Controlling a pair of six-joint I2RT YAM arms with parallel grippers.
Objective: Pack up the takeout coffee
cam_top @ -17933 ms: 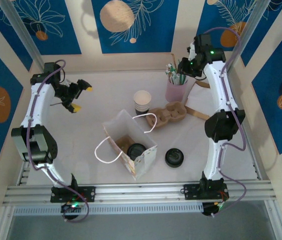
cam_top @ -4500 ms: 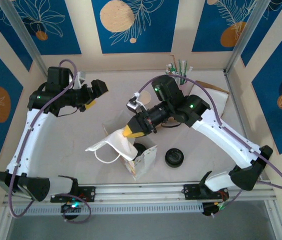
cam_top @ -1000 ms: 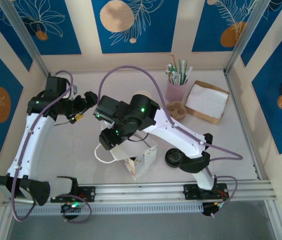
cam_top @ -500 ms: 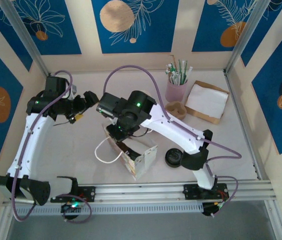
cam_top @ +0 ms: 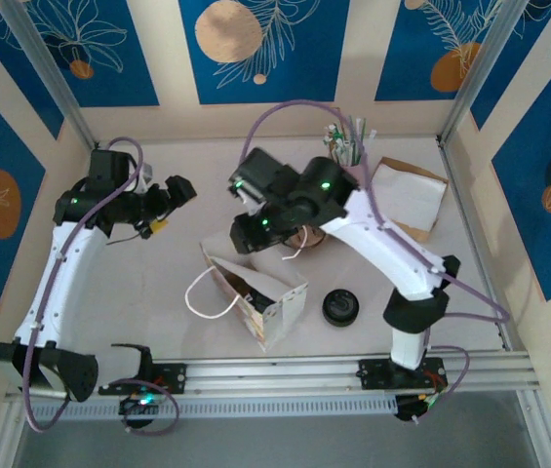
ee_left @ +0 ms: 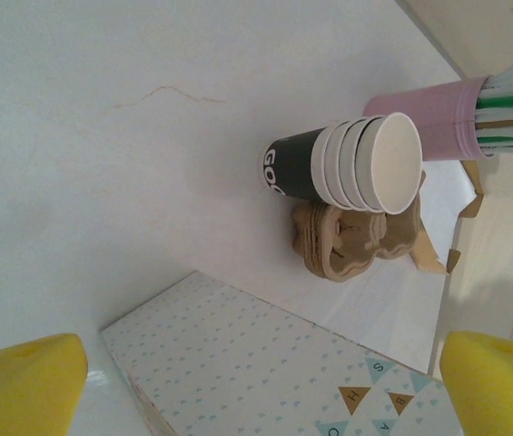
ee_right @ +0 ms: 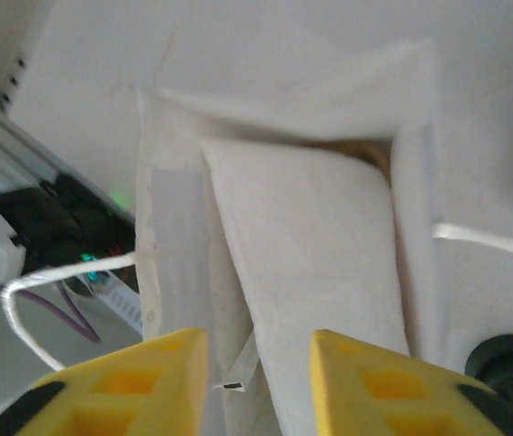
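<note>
The white paper bag stands at mid-table with its mouth up and a white loop handle hanging at its left. The takeout coffee is partly hidden: the bag's mouth shows folded white paper, part of the black lid and a sliver of brown bottom. My right gripper hovers just behind the bag's far edge. Its yellow fingers are open above the mouth with nothing between them. My left gripper hangs wide open at the far left, clear of the bag. Past its tips I see the bag's patterned side.
A loose round black disc lies right of the bag. Behind the bag stand a stack of paper cups, a brown cup carrier, a pink cup of straws and a napkin box. A metal rail edges the near side.
My right gripper has come up and moved in from the far right to the bag's far edge. The left arm has risen and shifted a little.
</note>
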